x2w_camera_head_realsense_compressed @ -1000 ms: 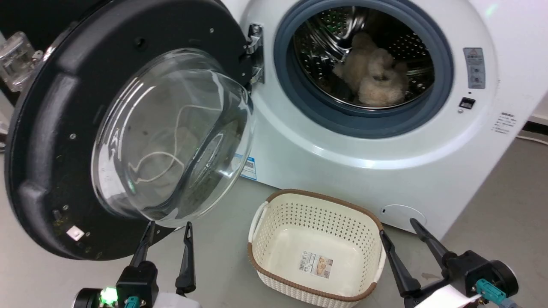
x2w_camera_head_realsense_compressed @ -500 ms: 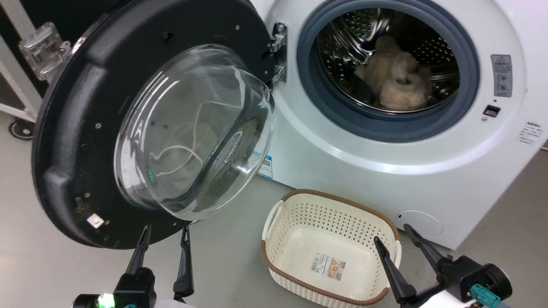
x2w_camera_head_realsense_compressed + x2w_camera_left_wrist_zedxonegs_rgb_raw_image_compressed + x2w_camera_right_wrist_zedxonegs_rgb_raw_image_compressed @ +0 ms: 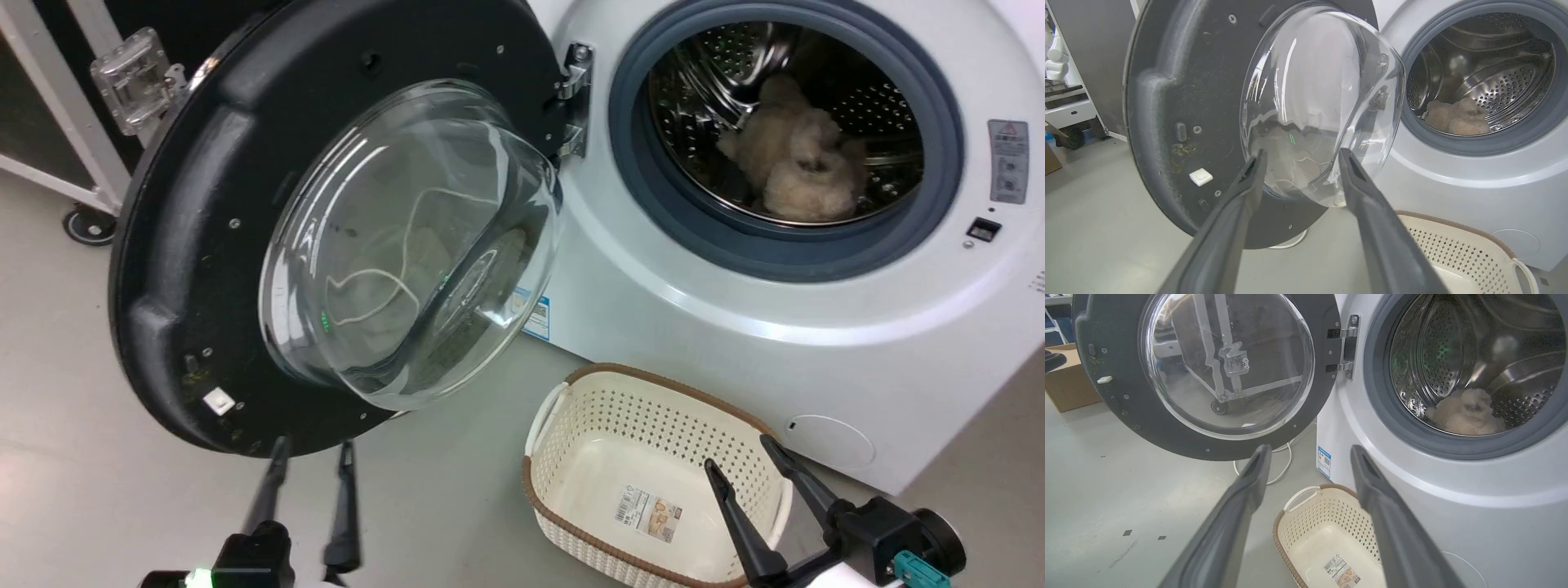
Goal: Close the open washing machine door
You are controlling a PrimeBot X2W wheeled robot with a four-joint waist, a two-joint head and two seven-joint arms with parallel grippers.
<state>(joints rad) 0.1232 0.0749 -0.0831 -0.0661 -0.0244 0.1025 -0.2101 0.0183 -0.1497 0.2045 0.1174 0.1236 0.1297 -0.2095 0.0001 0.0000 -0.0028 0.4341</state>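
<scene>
The washing machine door (image 3: 204, 269) stands wide open at the left of the white washing machine (image 3: 735, 343), hanging above the grey floor (image 3: 82, 490) on a metal hinge (image 3: 575, 98) at its right edge. It is a large round door with a black, slightly dusty rim with small screws, a small white tab (image 3: 219, 401) low on the left, and a clear glass bowl (image 3: 408, 245) that bulges out toward the robot. In the head view both claws are at the bottom edge. The left gripper (image 3: 314, 447) has its two fingers apart and empty, with the tips just under the lower rim of the door; whether they touch it I cannot tell. The right gripper (image 3: 738, 453) is also spread and empty, above the cream laundry basket (image 3: 563, 400) that stands on the floor before the machine. This view also gives a clear plastic block (image 3: 135, 77) on a white frame behind the door. The left wrist view is much closer to the door: the glass bowl sits between and beyond the two finger tips. The right wrist view looks at the door almost face on, so a white frame with a wheel (image 3: 1224, 367) is seen through the glass, and it adds a white cable (image 3: 1286, 457) on the floor under the door and a cardboard box (image 3: 1069, 375) at the left. Inside the steel drum (image 3: 710, 73), ringed with grey rubber, lies a fluffy beige item (image 3: 792, 163).
</scene>
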